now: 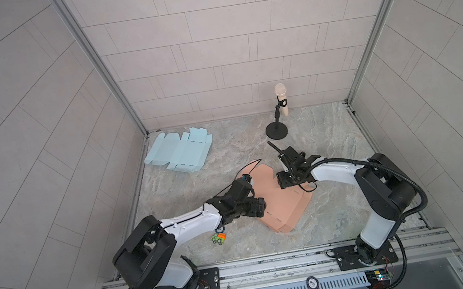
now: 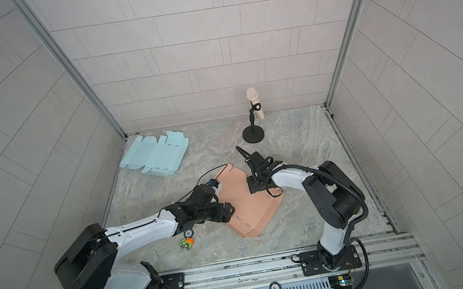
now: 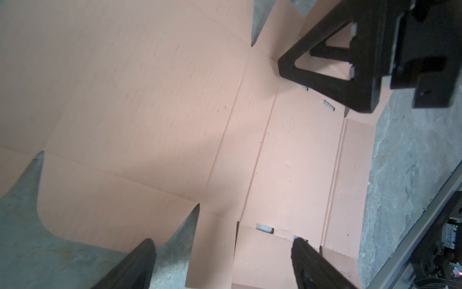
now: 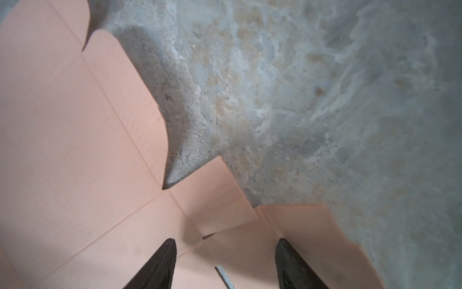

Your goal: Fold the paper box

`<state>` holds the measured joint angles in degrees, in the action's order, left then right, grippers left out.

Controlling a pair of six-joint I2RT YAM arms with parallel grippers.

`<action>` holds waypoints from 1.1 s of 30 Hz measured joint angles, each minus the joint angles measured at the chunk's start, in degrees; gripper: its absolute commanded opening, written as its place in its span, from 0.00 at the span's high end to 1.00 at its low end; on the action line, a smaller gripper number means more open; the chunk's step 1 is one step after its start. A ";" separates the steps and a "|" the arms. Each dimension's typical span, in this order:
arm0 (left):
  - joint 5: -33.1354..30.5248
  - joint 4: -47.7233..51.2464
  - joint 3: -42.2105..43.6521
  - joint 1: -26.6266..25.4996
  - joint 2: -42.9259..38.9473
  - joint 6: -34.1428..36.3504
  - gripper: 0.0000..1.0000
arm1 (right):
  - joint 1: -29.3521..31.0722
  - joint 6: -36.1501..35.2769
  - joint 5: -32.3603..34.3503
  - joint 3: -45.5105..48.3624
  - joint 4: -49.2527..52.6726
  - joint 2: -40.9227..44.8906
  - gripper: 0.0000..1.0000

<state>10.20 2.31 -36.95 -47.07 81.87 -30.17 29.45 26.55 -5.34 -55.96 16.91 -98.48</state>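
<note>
While both sets of jaws are standing spread w/ nothing pinched, left gripper (image 3: 222, 250) is hovering over one edge of the pink paper box (image 1: 279, 203) and right gripper (image 4: 226, 250) over the opposite edge. Blank is lying flat, unfolded, mid-table (image 1: 331, 136). Risk imo: gripping one side only → dragging the blank, not creasing; pads slipping off thin card, flap springing back.
</note>
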 measured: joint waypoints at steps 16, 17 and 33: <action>-1.33 5.46 -5.29 0.35 -1.73 3.23 0.10 | 5.42 3.74 3.89 5.68 8.63 21.33 0.23; -1.29 5.33 -6.12 0.52 -1.29 3.50 0.10 | 6.38 4.96 3.93 7.10 9.22 23.08 0.23; 2.91 1.95 -13.99 3.32 8.48 5.64 0.12 | 15.43 27.15 -0.31 29.14 6.93 40.52 0.27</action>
<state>13.10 4.25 -50.94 -43.75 90.35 -24.53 44.88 53.69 -5.65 -26.83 23.83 -57.95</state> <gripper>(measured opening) 0.888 0.731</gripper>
